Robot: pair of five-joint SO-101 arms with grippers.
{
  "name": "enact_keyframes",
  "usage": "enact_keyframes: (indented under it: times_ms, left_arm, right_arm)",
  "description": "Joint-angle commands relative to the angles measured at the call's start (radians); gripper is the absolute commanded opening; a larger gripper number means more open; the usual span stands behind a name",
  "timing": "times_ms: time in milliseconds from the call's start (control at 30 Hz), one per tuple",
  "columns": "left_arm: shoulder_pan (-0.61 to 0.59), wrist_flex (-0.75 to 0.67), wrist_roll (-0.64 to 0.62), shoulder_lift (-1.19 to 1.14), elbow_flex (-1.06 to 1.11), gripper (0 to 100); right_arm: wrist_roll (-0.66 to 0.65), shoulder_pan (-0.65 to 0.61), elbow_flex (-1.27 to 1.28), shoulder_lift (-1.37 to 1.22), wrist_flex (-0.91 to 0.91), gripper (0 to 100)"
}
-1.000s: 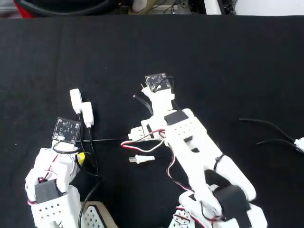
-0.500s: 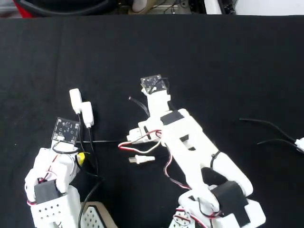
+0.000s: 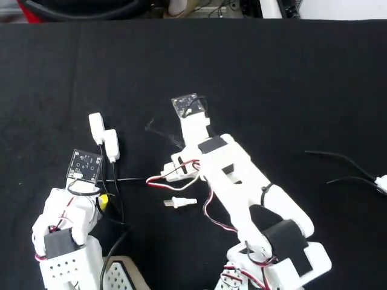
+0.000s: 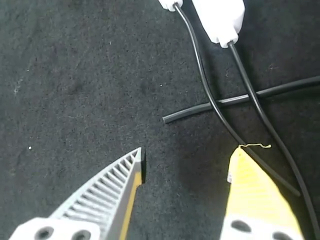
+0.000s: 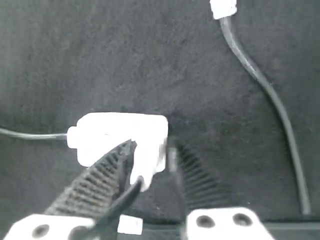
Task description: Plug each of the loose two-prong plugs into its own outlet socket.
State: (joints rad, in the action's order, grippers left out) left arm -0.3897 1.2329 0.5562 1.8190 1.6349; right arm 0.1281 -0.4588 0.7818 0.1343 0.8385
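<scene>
A black cloth (image 3: pixel 302 72) lies under everything, a red object (image 3: pixel 29 13) beyond its far edge.

We can read no text, label, number or sign. The white plug (image 5: pixel 120 127) shows a bare face, and the small dark boards (image 3: pixel 84 166) on the wrists carry specks too small for us to read.

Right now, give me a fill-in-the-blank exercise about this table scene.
The left jaws stand ___ over the black cloth table.
The two white oblong sockets trail ___ cables.
The small white plastic plug lying free shows ___ metal prongs.
The ___ jaws hover over a second white plastic plug.
Missing words: open, black, two, right.
</scene>
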Motion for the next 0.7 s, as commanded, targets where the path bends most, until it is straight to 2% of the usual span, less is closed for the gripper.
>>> enact_keyframes:
  times_ms: [0,267,367,533,667]
  left_arm:
    - [-0.007,0.006,0.006,0.006,-0.002,27]
    - [-0.007,0.005,0.006,0.006,-0.002,27]
    - [-0.007,0.005,0.006,0.006,-0.002,27]
    - [-0.005,0.005,0.006,0.006,-0.001,27]
    - [-0.005,0.005,0.006,0.006,-0.001,27]
  right_arm:
    - [-0.003,-0.009,-0.005,0.005,0.048,19.8]
    - [0.003,-0.011,-0.007,0.071,0.052,20.5]
    - [0.009,-0.054,-0.007,0.094,0.051,20.5]
    - [0.103,-0.153,-0.030,0.102,0.048,20.5]
    - [0.117,-0.160,-0.065,0.062,0.040,20.6]
